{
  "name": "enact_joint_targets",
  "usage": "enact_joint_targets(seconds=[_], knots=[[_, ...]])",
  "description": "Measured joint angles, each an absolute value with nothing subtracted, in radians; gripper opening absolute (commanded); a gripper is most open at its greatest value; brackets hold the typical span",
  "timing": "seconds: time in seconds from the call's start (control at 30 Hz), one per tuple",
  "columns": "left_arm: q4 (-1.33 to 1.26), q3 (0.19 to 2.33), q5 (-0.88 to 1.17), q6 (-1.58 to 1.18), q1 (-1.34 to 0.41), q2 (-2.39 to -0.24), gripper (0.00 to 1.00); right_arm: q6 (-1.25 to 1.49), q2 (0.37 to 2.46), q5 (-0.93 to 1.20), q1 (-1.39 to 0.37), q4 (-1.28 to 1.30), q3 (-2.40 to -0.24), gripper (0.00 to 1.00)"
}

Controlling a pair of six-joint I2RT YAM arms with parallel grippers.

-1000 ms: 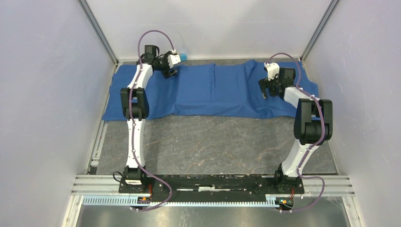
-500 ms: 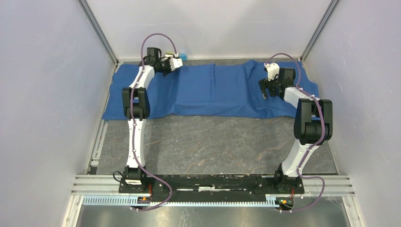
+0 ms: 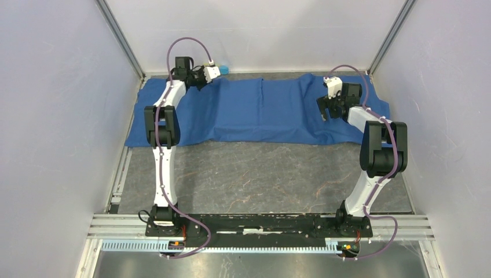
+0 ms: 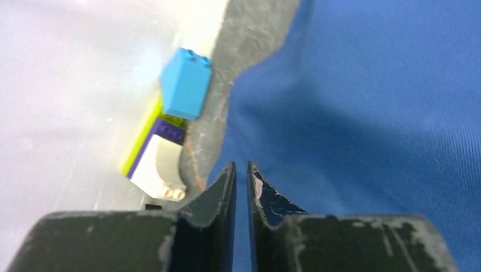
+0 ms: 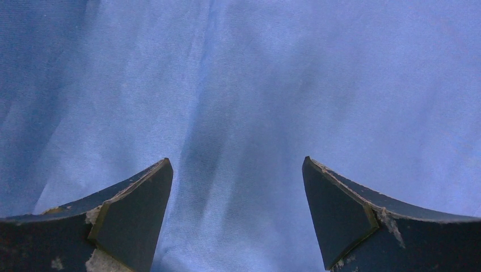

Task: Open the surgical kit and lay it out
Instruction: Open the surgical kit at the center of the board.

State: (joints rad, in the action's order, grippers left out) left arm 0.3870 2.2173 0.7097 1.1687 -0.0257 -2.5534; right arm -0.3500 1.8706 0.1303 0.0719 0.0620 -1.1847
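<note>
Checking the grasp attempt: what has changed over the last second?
The left gripper shifted toward the far edge of the blue cloth and its jaws closed; whether they pinch cloth is unclear. The right gripper, open over the cloth, and the cloth stayed put.

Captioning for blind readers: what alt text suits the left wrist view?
The left gripper, nearly shut, points at the edge of a blue cloth on a grey table; a light-blue block and a white block lie by the wall.
</note>
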Motion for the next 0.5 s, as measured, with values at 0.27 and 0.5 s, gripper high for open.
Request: enact_joint_targets(seconds=[0.27, 0.5], knots=[[0.184, 2.166, 0.688, 0.722, -0.009, -2.482, 0.76, -0.349, 1.866, 0.131, 0.072, 0.062, -1.184, 0.92], [0.191, 2.198, 0.619, 0.194, -0.005, -2.498, 1.00, -0.348, 1.866, 0.131, 0.072, 0.065, -1.184, 0.92]])
